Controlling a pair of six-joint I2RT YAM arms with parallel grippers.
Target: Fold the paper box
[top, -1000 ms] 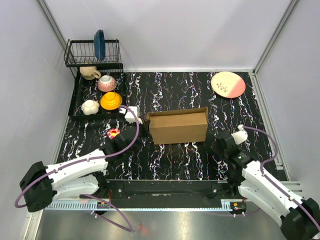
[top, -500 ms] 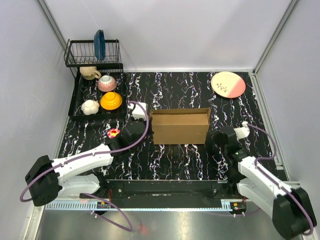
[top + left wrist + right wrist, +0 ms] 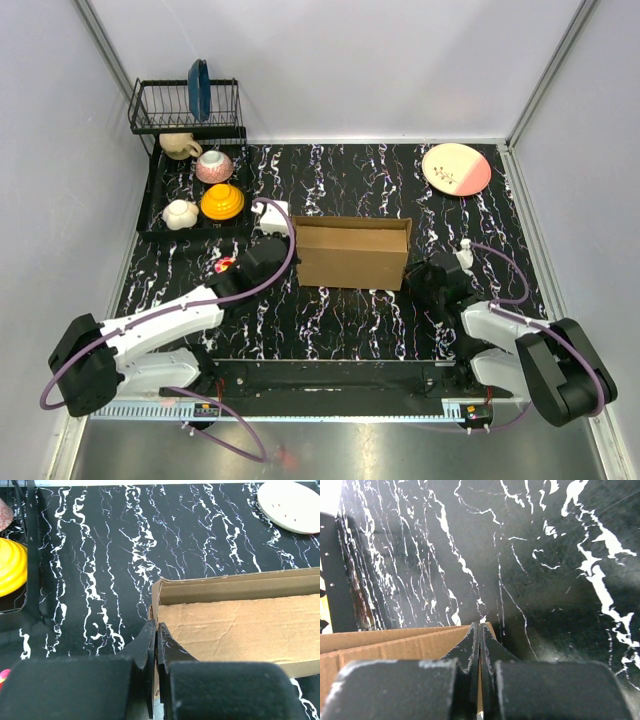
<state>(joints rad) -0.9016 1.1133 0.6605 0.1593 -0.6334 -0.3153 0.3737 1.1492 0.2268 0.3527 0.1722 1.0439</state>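
Paper box (image 3: 353,252), perhaps against closed end effectors (image 3: 155,627) (image 3: 480,628)

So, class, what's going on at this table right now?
Two robot arms are working on the paper box, which stands open-topped on the table. The left gripper is shut with its tips at the box's left end; the right gripper is shut at the right end. Whether either pinches the cardboard is unclear.

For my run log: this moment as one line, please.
paper box: top open | left gripper: shut at its left end | right gripper: shut at its right end
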